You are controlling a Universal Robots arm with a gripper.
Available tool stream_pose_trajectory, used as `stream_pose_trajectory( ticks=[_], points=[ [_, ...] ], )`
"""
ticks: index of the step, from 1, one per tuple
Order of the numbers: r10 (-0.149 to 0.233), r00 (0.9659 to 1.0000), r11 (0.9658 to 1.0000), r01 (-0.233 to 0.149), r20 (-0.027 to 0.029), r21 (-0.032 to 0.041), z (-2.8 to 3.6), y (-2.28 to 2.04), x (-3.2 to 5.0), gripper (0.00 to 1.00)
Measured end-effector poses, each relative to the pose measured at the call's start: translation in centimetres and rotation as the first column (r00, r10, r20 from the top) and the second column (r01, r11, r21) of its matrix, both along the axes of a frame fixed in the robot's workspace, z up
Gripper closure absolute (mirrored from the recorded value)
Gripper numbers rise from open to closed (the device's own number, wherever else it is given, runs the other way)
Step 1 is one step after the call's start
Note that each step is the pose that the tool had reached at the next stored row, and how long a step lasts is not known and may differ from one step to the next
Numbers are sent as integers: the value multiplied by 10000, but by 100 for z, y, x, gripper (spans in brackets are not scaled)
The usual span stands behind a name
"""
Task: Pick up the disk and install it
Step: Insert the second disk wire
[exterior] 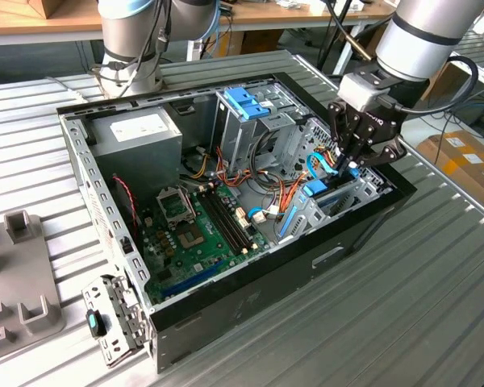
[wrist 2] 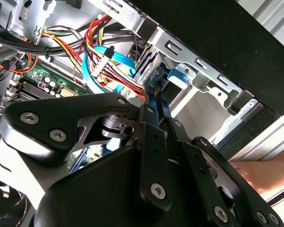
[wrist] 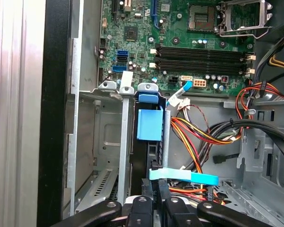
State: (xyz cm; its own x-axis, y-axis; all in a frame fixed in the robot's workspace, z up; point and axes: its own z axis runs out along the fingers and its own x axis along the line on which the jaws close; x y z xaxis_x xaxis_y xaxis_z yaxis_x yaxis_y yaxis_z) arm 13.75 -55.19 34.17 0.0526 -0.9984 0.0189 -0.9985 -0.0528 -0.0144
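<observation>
- Pincer (exterior: 348, 165) on the arm is down inside the open computer case (exterior: 250, 266), at the drive bay (exterior: 339, 197) on the exterior view's right, near the case's front wall.
- Disk (wrist: 150, 125) stands on edge in that bay; in the first wrist view its blue rail and tab sit between grey bay walls, with the motherboard (wrist: 180, 38) beyond.
- Pincer fingers (wrist: 157, 189) appear clenched narrowly on the disk's near edge, just under a light-blue ribbon cable (wrist: 182, 176); contact itself is partly hidden by the linkage.
- Second wrist view: fingers (wrist 2: 154, 101) run to a blue tab at the bay mouth, red and yellow wire bundle (wrist 2: 104, 52) close beside.
- Step in hand, as I judge: seating the disk in its bay; pick-up looks done, installation well along.
- Next move calls for opening the pincer to let go of the disk in its bay.
- Case rests on a slatted metal worktop (exterior: 436, 306).
</observation>
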Motion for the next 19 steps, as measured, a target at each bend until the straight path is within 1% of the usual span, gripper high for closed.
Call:
stream_pose_trajectory(
  ticks=[12,14,16,17,19],
  points=[
    [0,10000,10000,0,0,0,-13,0,0,84],
    [1,10000,10000,-1,1,9,-18,0,1,84],
    [1,10000,10000,-1,0,2,-15,0,0,70],
    [0,10000,10000,0,0,1,-15,0,0,70],
    [1,10000,10000,-1,0,-1,6,0,0,70]
  ],
)
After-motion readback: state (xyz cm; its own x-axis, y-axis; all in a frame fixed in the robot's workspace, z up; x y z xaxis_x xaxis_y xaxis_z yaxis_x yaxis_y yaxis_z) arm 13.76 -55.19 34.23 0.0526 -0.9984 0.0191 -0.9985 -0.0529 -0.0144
